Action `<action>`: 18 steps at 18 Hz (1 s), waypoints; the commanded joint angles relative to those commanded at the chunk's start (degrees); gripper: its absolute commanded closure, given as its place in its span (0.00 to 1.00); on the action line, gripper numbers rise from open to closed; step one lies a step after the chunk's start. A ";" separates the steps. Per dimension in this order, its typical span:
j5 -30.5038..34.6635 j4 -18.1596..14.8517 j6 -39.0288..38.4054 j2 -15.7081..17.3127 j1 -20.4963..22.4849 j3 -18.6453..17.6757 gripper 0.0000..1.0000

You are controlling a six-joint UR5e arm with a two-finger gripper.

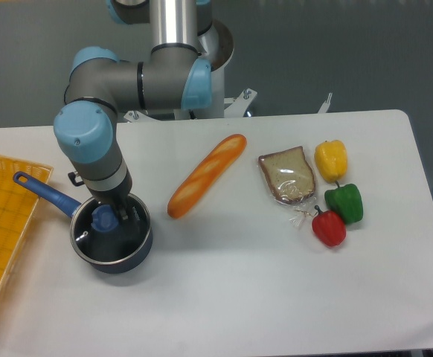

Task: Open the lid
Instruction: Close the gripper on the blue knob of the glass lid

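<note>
The lid [118,239] is round clear glass with a thin metal rim and lies flat on a dark blue saucepan [112,259] at the table's left. Its blue centre knob [103,219] shows just left of my fingers. My gripper [120,212] hangs over the lid, right beside the knob, with the arm's wrist covering the pan's far rim. The fingers are dark and mostly hidden under the wrist, so I cannot make out the gap between them. The pan's long blue handle [45,191] points to the upper left.
A yellow mesh tray [1,223] lies at the left edge, close to the pan handle. A baguette [205,175] lies right of the pan. Bagged bread [287,175], a yellow pepper [331,159], a green pepper [345,202] and a red pepper [329,227] sit at the right.
</note>
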 joint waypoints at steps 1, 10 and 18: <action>0.09 0.00 -0.09 -0.35 -0.35 0.00 0.00; 0.09 0.44 -0.26 -0.79 -1.58 -0.70 0.00; 0.09 3.16 -1.41 -1.58 -2.46 -0.97 0.00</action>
